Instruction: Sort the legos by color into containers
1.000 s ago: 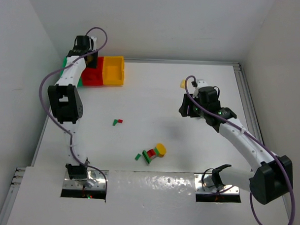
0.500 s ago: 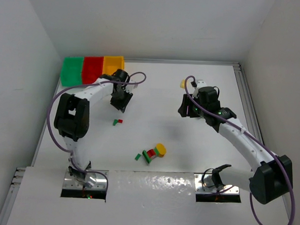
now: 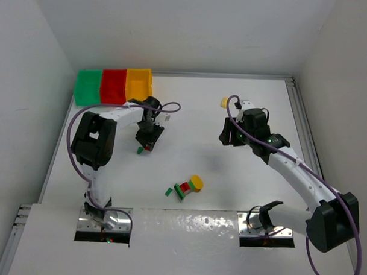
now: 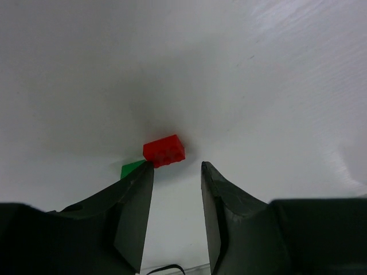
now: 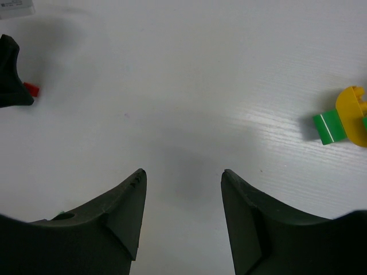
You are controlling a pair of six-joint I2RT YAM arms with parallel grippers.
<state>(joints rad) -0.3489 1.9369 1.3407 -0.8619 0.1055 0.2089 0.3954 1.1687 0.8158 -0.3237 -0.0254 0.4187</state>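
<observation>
Since the earlier frame the left arm has swung away from the containers [image 3: 113,85] at the tabletop's far left corner. The left fingers [image 3: 146,138] now hover parted and empty over a red lego [image 4: 164,150], with a green lego [image 4: 132,168] just beside it. They would best ease forward and descend astride the red one only — nudging the green aside risks a double grab. The right fingers [image 3: 228,134] hang open and empty nearer the right edge.

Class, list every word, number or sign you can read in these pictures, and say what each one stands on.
White label: dark print, too small and blurred to read.
Containers and legos: no text visible.
</observation>
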